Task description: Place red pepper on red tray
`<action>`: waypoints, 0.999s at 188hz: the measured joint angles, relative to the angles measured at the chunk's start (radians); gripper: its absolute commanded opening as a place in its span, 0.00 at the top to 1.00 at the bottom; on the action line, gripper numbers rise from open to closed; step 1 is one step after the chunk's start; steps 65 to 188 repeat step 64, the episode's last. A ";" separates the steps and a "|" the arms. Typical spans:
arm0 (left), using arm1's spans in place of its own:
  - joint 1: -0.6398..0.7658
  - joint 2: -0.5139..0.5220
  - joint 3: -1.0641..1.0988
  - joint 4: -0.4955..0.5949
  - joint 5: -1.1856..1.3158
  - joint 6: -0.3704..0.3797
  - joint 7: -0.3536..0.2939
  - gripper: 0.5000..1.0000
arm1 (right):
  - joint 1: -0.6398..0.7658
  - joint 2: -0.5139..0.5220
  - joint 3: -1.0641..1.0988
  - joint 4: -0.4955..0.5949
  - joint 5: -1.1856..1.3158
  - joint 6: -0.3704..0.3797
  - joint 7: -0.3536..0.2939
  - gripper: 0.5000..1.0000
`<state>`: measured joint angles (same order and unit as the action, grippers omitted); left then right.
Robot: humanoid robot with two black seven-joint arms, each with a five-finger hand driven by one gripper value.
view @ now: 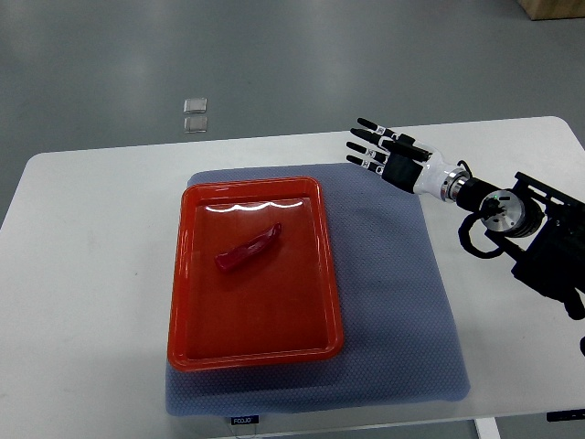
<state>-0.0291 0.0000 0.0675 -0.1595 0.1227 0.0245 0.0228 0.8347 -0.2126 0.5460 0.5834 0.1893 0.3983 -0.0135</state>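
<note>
A red pepper (248, 249) lies on its side inside the red tray (195, 329), slightly above the tray's middle. The tray rests on a grey-blue mat (402, 302). My right hand (373, 146) hovers over the mat's far right corner, well to the right of the tray. Its fingers are spread and straight, holding nothing. The right arm (512, 215) comes in from the right edge. No left arm shows.
The mat lies on a white table (82, 274) with rounded corners. Two small clear squares (195, 114) sit on the grey floor beyond the table's far edge. A cardboard box corner (553, 7) shows at the top right.
</note>
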 measured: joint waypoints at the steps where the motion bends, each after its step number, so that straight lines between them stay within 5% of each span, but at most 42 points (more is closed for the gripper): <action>1: 0.000 0.000 0.000 0.000 0.000 0.000 0.000 0.00 | 0.000 0.000 0.000 0.000 0.000 0.000 0.000 0.17; 64: 0.000 0.000 0.000 0.000 0.000 0.000 0.000 0.00 | -0.006 -0.033 -0.001 -0.001 -0.003 0.060 0.009 0.17; 188: 0.000 0.000 0.000 0.000 0.000 0.000 0.000 0.00 | -0.006 -0.033 -0.001 -0.001 -0.003 0.060 0.009 0.17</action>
